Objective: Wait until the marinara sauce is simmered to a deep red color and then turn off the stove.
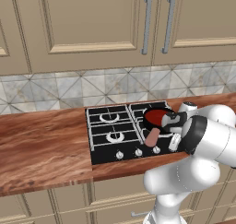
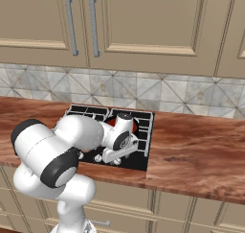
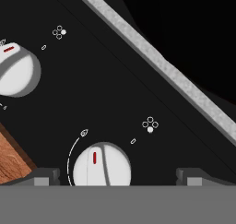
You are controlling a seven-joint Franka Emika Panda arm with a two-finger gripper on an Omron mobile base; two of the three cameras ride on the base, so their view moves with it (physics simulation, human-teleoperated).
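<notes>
The marinara sauce [image 1: 156, 114] looks deep red in its small black pan on the right rear burner of the black stove [image 1: 110, 147]; the pan's pinkish handle [image 1: 152, 137] points toward the front. My arm bends low over the stove's front right corner. My gripper [image 3: 117, 177] is open, its fingertips [image 3: 46, 176] standing well apart on either side of a silver knob [image 3: 102, 165] with a red mark, not touching it. In the right base view the gripper [image 2: 106, 156] hangs over the knob row, and the hand hides most of the pan.
A second silver knob [image 3: 16, 70] sits further along the row. Three knobs [image 1: 138, 152] show at the stove's front edge. Wooden counter [image 1: 41, 149] extends to both sides, with a tiled backsplash and closed wall cabinets [image 1: 92, 25] above.
</notes>
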